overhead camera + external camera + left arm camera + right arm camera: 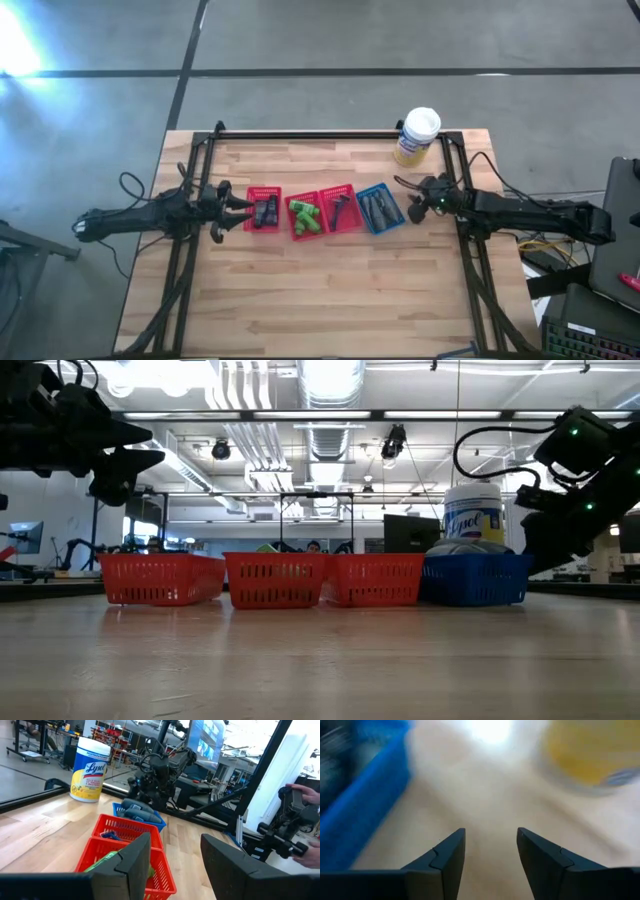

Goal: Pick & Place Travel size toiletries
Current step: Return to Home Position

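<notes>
Hovering with my left gripper (238,207) and right gripper (408,196) both spread and empty at either end of the row of baskets (338,188) holding the toiletries (305,217) mid-desk, I judged drawing back clear of their rims wisest.

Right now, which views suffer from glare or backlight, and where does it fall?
High view: glare washes out the floor at the picture's upper left, off the table. Low view: ceiling lights behind leave the left gripper and right gripper as dark shapes. Right wrist view: a bright patch on the table ahead of the open fingers.
</notes>
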